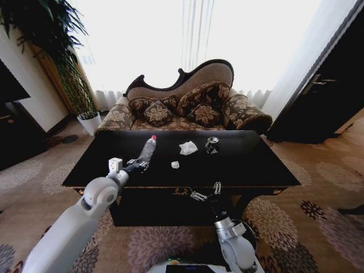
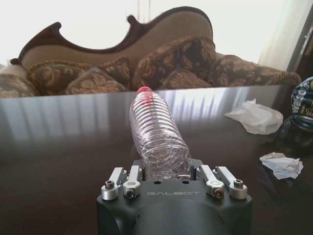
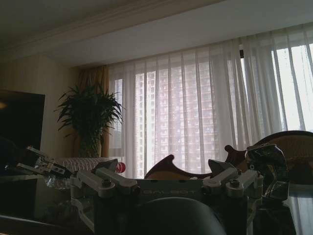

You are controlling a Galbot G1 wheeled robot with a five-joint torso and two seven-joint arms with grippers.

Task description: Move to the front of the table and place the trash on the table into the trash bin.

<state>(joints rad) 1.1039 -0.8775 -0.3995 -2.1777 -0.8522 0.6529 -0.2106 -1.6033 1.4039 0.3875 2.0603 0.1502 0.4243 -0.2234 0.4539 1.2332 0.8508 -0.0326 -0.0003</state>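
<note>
Behind bottle (image 1: 147, 152): sofa (image 1: 187, 105); to its right: tissue (image 1: 187, 148).

A: What sits behind, at twelve o'clock?
B: A patterned brown sofa (image 1: 187, 105) with a carved dark frame and a curved back, piled with floral cushions (image 1: 203, 108). Sheer white curtains (image 1: 187, 40) hang behind it, bright with daylight.

A: And toward ten o'clock?
B: A tall leafy potted plant (image 1: 54, 40); its white pot (image 1: 90, 122) stands on the floor beside the sofa's end. A dark cabinet (image 1: 17, 125) lies farther out at nine.

A: The right side?
B: At two o'clock, a dark door (image 1: 327, 85) with a metal handle.

A: The floor?
B: A beige carpet (image 1: 318, 222) with large brown flower medallions.
</note>
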